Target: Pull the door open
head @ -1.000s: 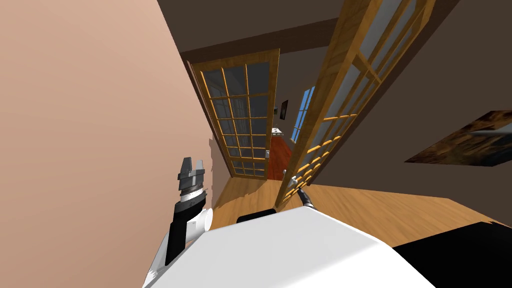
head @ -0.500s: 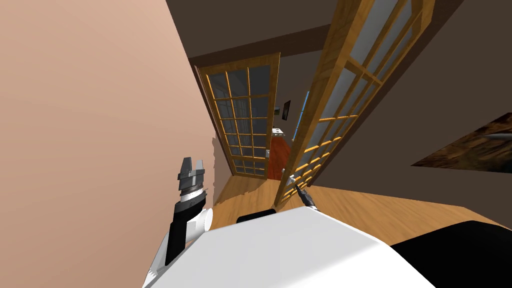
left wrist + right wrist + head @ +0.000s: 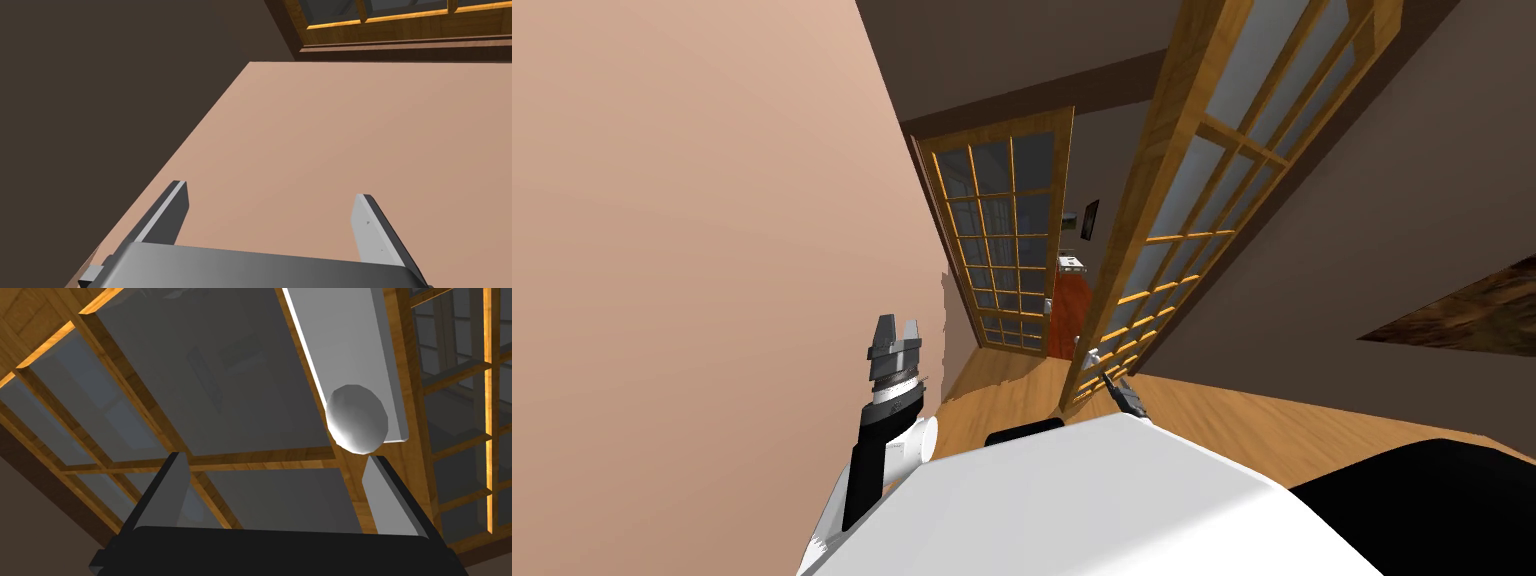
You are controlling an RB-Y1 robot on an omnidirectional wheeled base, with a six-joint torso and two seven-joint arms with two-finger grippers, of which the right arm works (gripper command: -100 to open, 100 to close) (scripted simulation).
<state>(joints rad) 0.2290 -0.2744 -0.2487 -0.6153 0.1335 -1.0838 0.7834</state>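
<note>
Our right hand (image 3: 276, 458), spread wide, sits off-centre from the knob (image 3: 357, 419) on the door (image 3: 200, 388); we should centre, clamp firmly, then pull.

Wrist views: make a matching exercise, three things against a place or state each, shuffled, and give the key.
1. round grey door knob
2. left gripper
3. right gripper

A. open, facing a peach wall
B. open, before the wooden glass-paned door
C. mounted on a pale grey plate

Pairs: 1-C, 2-A, 3-B.
</note>
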